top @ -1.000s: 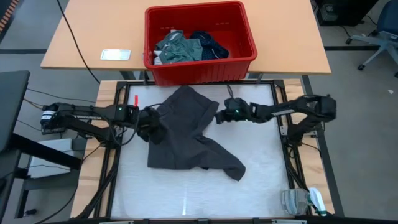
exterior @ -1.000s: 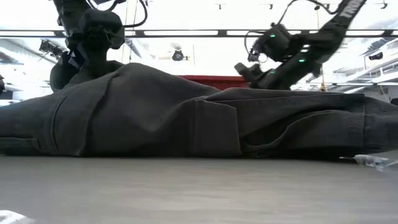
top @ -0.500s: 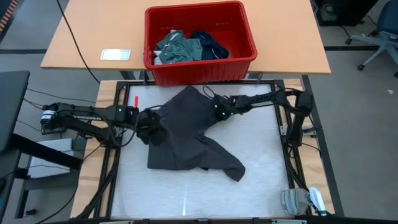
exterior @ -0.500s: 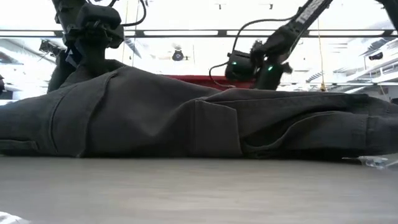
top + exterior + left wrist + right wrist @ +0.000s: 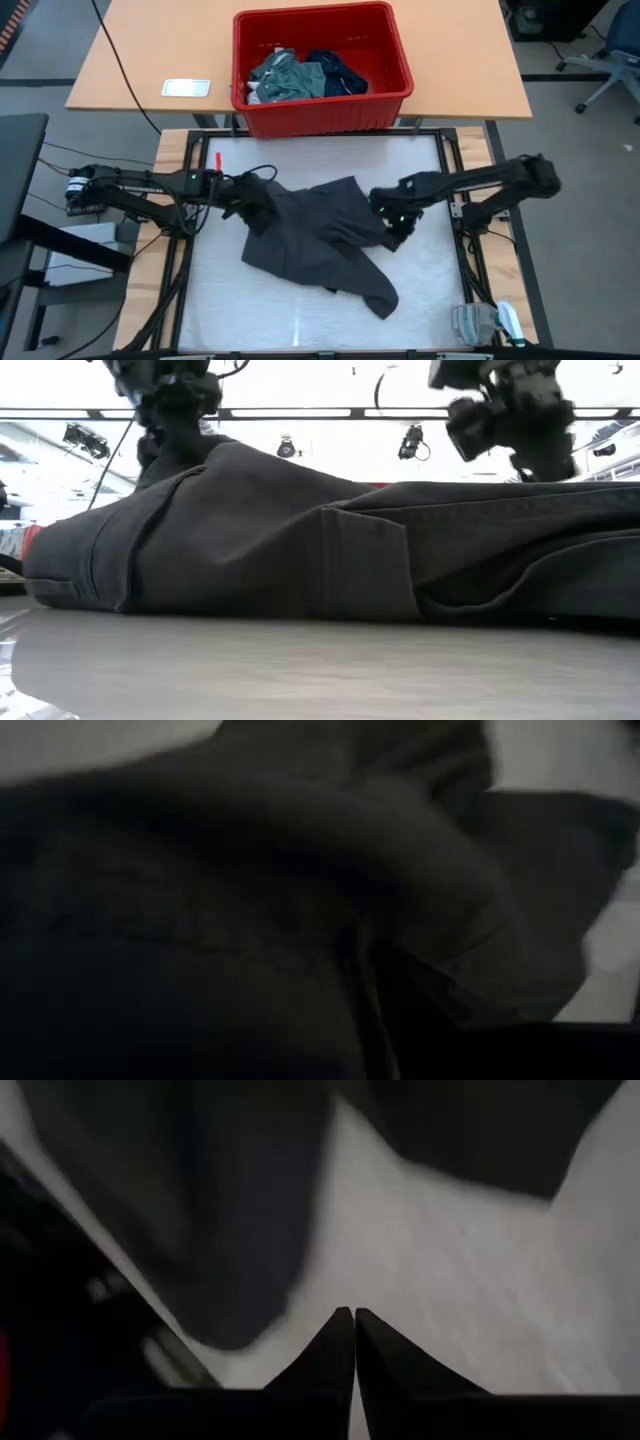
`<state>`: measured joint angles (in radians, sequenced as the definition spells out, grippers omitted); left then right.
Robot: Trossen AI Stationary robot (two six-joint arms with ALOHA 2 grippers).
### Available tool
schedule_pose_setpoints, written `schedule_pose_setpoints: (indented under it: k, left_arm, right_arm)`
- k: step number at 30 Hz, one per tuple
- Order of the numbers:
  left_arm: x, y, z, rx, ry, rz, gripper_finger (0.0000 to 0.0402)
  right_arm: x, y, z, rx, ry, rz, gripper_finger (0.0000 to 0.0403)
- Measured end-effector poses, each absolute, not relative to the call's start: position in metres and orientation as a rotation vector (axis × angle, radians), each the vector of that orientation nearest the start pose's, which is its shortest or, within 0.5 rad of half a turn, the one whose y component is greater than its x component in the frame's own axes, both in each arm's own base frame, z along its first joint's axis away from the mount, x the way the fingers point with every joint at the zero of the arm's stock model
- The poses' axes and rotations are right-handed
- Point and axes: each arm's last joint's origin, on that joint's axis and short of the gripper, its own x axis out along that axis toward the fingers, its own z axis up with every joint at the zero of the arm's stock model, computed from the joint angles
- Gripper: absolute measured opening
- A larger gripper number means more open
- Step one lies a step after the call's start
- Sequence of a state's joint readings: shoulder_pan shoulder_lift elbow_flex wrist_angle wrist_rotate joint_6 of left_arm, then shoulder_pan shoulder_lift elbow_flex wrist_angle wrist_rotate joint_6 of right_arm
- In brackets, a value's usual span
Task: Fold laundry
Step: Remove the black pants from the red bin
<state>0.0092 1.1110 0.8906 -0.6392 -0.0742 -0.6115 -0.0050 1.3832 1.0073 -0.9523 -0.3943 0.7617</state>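
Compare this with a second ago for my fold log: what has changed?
The right hand went in to the charcoal garment's far edge and dragged that part toward the near side, folding it over; it now sits at the garment's right edge, fingers together, nothing visibly between them. The left hand stayed clamped on the cloth's left side. The red basket has not moved.

Left hand (image 5: 250, 203) raised at mid-table, right hand (image 5: 392, 228) opposite with fingers (image 5: 352, 1342) pressed together.

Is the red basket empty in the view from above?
No, the red basket holds crumpled garments, a teal-green one beside a dark navy one.
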Motion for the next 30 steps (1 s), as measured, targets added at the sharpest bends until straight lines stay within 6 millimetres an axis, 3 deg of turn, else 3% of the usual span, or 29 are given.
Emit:
schedule_pose_setpoints:
  k: [3,7,12,16,20,23,28,30]
  left_arm:
    - [0.24,0.008,0.268,-0.506,0.751,0.24,0.0114]
    - [0.267,0.013,0.24,-0.541,0.837,0.127,0.0114]
    - [0.286,0.005,0.203,-0.634,0.983,0.122,0.0114]
    - [0.289,-0.007,0.197,-0.683,1.007,0.13,0.0116]
    - [0.283,-0.012,0.202,-0.712,1.024,0.156,0.0129]
    - [0.272,-0.012,0.215,-0.717,1.007,0.174,0.0143]
    - [0.254,-0.01,0.245,-0.747,0.903,0.157,0.0158]
    - [0.247,-0.009,0.257,-0.764,0.85,0.152,0.0158]
  right_arm:
    - [0.251,-0.007,0.25,0.773,1.119,-0.318,0.0038]
    - [0.271,-0.043,0.253,0.616,0.861,-0.473,0.0041]
    - [0.301,-0.084,0.215,0.627,0.833,-0.536,0.0027]
    - [0.314,-0.097,0.173,0.607,0.936,-0.564,0.0007]
    - [0.311,-0.094,0.139,0.598,1.145,-0.597,0.0008]
    - [0.298,-0.083,0.133,0.584,1.336,-0.645,0.0007]
    - [0.261,-0.035,0.148,0.655,1.73,-0.542,0.0005]
    - [0.254,-0.017,0.166,0.734,1.761,-0.436,0.0007]
